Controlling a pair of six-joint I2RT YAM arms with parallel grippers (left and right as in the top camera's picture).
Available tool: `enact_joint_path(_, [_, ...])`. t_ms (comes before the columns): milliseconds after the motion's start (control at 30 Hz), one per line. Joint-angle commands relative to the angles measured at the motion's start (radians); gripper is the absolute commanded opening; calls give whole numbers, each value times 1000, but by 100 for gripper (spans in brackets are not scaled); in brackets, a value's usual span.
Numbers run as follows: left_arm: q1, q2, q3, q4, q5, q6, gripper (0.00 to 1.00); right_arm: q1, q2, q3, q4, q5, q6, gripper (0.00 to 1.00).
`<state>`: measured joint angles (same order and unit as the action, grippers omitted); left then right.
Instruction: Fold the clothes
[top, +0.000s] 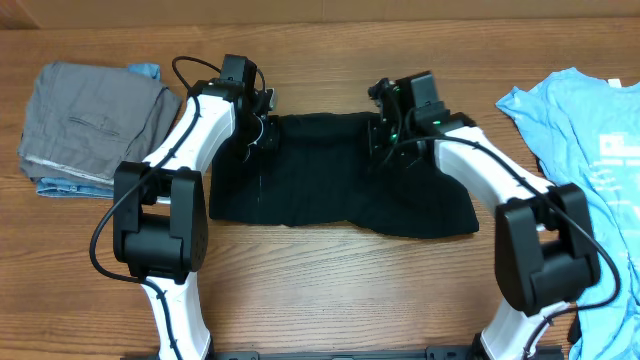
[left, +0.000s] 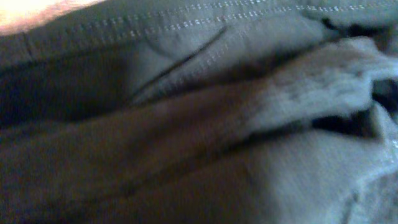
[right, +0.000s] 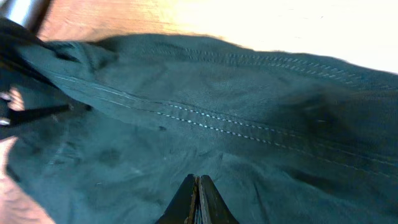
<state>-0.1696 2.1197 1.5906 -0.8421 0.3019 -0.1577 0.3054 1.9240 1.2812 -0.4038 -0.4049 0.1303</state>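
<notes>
The black shirt (top: 340, 190) is lying mid-surface (top: 330, 285), limp and bunching, so you should be pinching its stitched hem. The right end effector (right: 198, 180) is sitting clenched there; the left end effector (top: 260, 135), cannot tell.

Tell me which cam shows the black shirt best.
Overhead: the whole black shirt is in frame, with its outline clear. Left wrist gives only blurred folds and a stitched hem; right wrist shows just a close-up seam.
</notes>
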Motion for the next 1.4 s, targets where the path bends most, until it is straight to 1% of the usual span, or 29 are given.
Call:
enact_joint_path(0, [8, 1, -2, 67, -119, -49, 4, 9, 85, -8, 66, 64, 4, 4])
enact_joint_path(100, [12, 1, -2, 97, -224, -55, 4, 8, 147, -8, 160, 132, 23, 4])
enact_joint_path(167, [32, 1, -2, 95, -263, -100, 4, 5, 160, -8, 190, 217, 48, 4])
enact_joint_path(233, [59, 1, -2, 105, -261, -106, 4, -2, 161, -8, 225, 248, 50, 4])
enact_joint_path(367, [101, 2, -2, 111, -257, -108, 4, -3, 162, -8, 296, 248, 50, 4])
enact_joint_path(467, [106, 5, -2, 117, -258, -100, 4, -5, 162, -8, 360, 257, 50, 8])
enact_joint_path(633, [106, 5, -2, 117, -249, -100, 4, -10, 161, -6, 395, 307, 53, 8])
enact_joint_path(700, [106, 5, 16, 90, -249, -100, 4, -17, 142, 8, 394, 307, 53, 8])
enact_joint_path(800, [106, -17, 98, -13, -249, -97, 4, -48, 51, 11, 378, 307, 53, 9])
enact_joint_path(867, [106, -51, 151, -57, -237, -97, 4, -82, -19, 11, 338, 307, 54, 13])
enact_joint_path(967, [103, -111, 173, -37, -156, -97, 4, -132, -80, 11, 201, 307, 53, 15])
enact_joint_path(1033, [98, -134, 173, -21, -79, -97, 4, -167, -75, 8, 97, 307, 53, 15])
enact_joint_path(1100, [97, -126, 172, -22, -38, -98, 4, -187, -58, -9, 55, 307, 53, 15])
enact_joint_path(1267, [96, -48, 148, -24, 32, -100, 4, -202, 25, -30, 55, 319, 53, 15])
enact_joint_path(1300, [91, 4, 146, -35, 31, -95, 4, -206, 68, -30, 69, 346, 54, 15])
enact_joint_path(1367, [90, 51, 146, -37, 27, -68, 4, -206, 116, -30, 93, 368, 53, 15])
